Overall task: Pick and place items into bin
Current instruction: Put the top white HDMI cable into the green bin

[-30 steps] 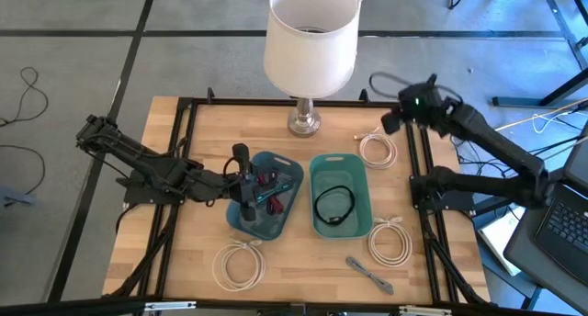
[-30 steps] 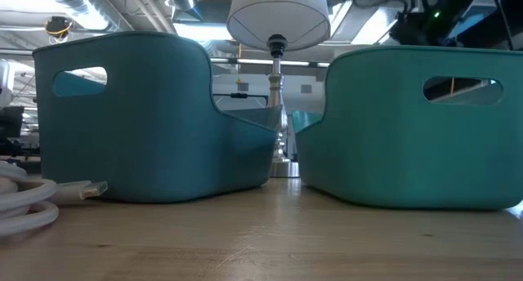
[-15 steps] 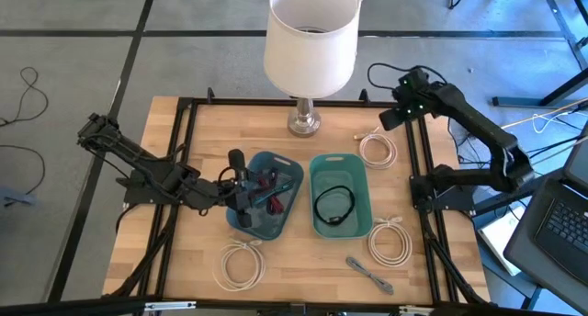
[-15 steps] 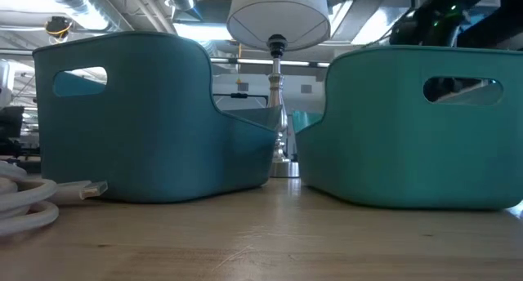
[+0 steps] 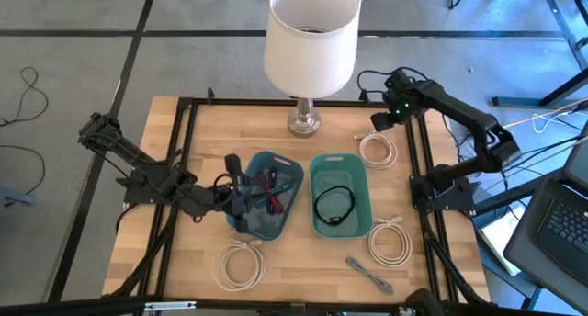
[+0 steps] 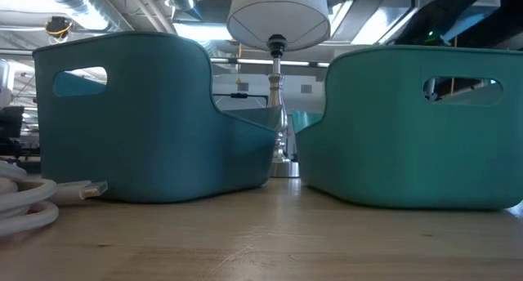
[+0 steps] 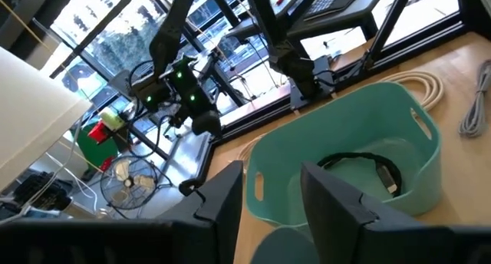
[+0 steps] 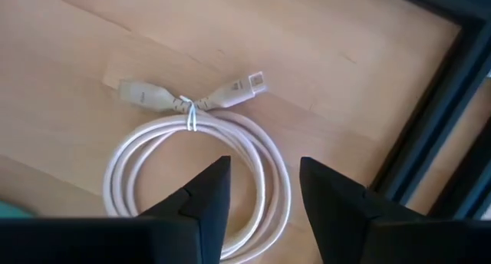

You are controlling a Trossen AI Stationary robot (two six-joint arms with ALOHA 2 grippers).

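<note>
**White cable under your right gripper**

Your right gripper (image 8: 259,195) hangs over the far white cable (image 8: 201,160), fingers parted with nothing between them; the coil lies just below. Your left gripper (image 7: 270,195) sits above the blue bin (image 5: 272,202), fingers apart and empty, with red straps (image 5: 266,181) beside it. Beyond it, the green bin (image 7: 353,168) holds the black cable (image 7: 360,163). Two more white cables (image 5: 237,262) (image 5: 390,242) and a grey strap (image 5: 369,273) lie on the wood.
</note>
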